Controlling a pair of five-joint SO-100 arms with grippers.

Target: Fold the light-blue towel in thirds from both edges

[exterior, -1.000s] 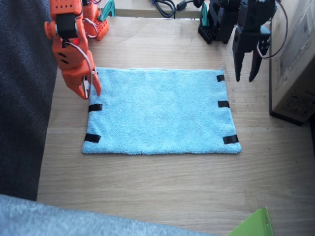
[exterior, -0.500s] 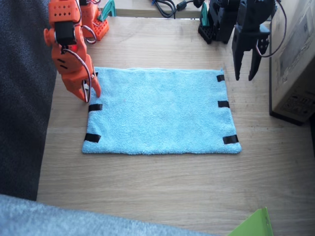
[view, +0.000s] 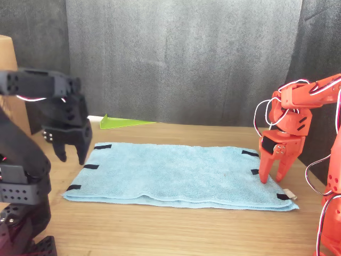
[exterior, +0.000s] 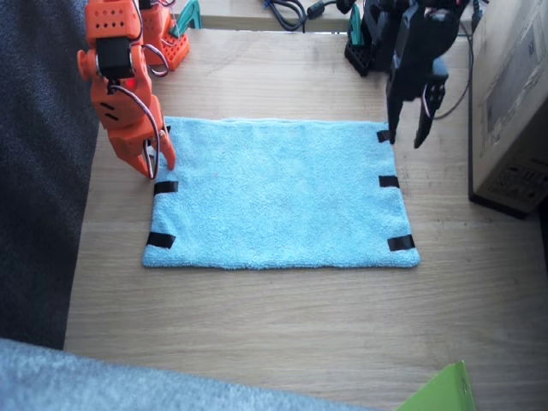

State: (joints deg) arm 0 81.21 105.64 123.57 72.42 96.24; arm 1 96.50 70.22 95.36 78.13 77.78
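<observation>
The light-blue towel (exterior: 278,195) is shown spread flat on the bench (exterior: 282,334), unfolded, with three black tape strips (exterior: 165,187) marked along each short edge. All positions are given relative to the towel.

Left to right in the fixed view: the orange right arm is seen at the towel's left short edge, near the far corner. The right end effector (exterior: 154,163) points downward, its tips at or just above the cloth beside the middle strip; contact cannot be confirmed. Its jaws appear only slightly parted, and nothing is seen held between them. In the front view the same end effector (view: 273,177) stands over the towel's edge, tips close to the cloth.

At the towel's opposite short edge, the black left arm is seen over the far corner. The left end effector (exterior: 407,137) hangs above the cloth with its jaws clearly apart and empty; the front view (view: 72,154) confirms that it is raised clear of the towel.

Risks, as judged: neither edge is yet gripped. Should the jaws close beside the edge, or on only the upper layer of terry, the cloth may slip free on lifting. Uneven lifting by the two arms may drag the towel across the bench and skew the fold lines.
</observation>
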